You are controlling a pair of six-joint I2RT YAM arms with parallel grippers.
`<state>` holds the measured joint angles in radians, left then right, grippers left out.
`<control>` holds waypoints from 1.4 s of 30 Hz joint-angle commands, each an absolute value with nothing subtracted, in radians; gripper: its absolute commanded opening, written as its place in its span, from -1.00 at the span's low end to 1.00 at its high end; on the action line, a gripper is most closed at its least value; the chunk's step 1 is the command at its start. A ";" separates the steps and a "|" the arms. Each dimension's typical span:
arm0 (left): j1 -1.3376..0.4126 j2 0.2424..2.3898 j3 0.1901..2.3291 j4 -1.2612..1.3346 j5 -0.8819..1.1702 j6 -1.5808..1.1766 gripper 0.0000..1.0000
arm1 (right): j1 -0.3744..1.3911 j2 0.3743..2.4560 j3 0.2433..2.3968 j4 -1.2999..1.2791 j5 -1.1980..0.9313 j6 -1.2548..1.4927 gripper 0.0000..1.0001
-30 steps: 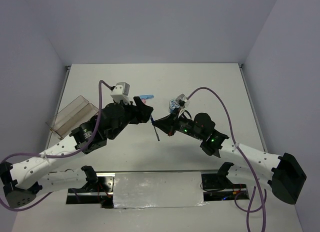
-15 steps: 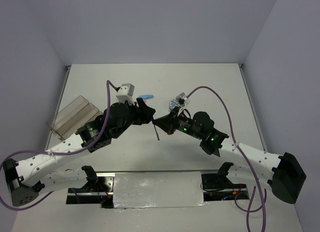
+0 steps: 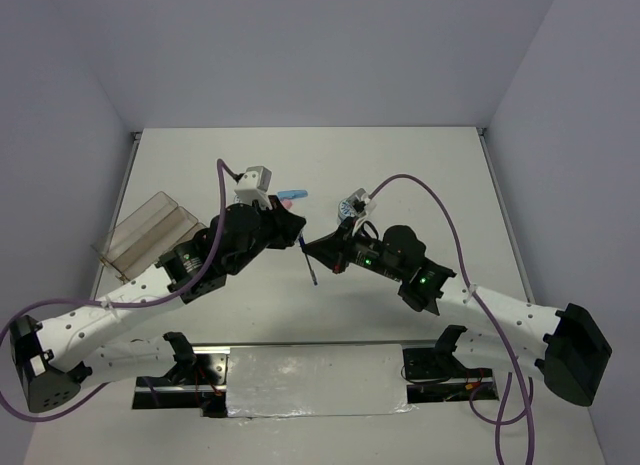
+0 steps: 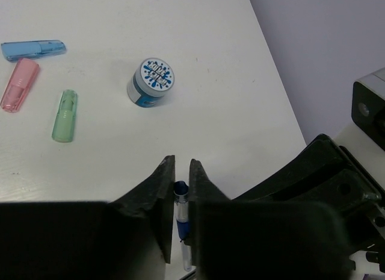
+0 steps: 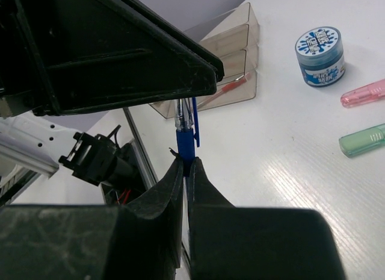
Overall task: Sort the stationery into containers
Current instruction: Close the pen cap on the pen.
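Observation:
A blue pen hangs above the table between both arms. My right gripper is shut on its blue barrel. My left gripper is closed around the pen's top end, and the pen fills the narrow gap between its fingers. On the table lie a blue capsule, a pink capsule, a green capsule and a round blue-white jar. The clear tray lies at the left, with a red pen in one compartment.
The table's metal front rail runs between the arm bases. Purple cables loop above both arms. The pink capsule lies just behind the left wrist.
My left gripper has shifted slightly towards the pen and its jaws have closed from wide apart onto the pen's top end. The right gripper has kept its hold and barely moved.

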<state>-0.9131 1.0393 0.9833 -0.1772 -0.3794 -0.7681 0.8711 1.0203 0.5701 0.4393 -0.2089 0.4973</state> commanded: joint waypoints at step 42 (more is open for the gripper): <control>-0.979 1.000 0.716 0.083 -0.316 -0.842 -1.00 | 0.818 1.037 0.844 0.560 -0.164 0.545 -1.00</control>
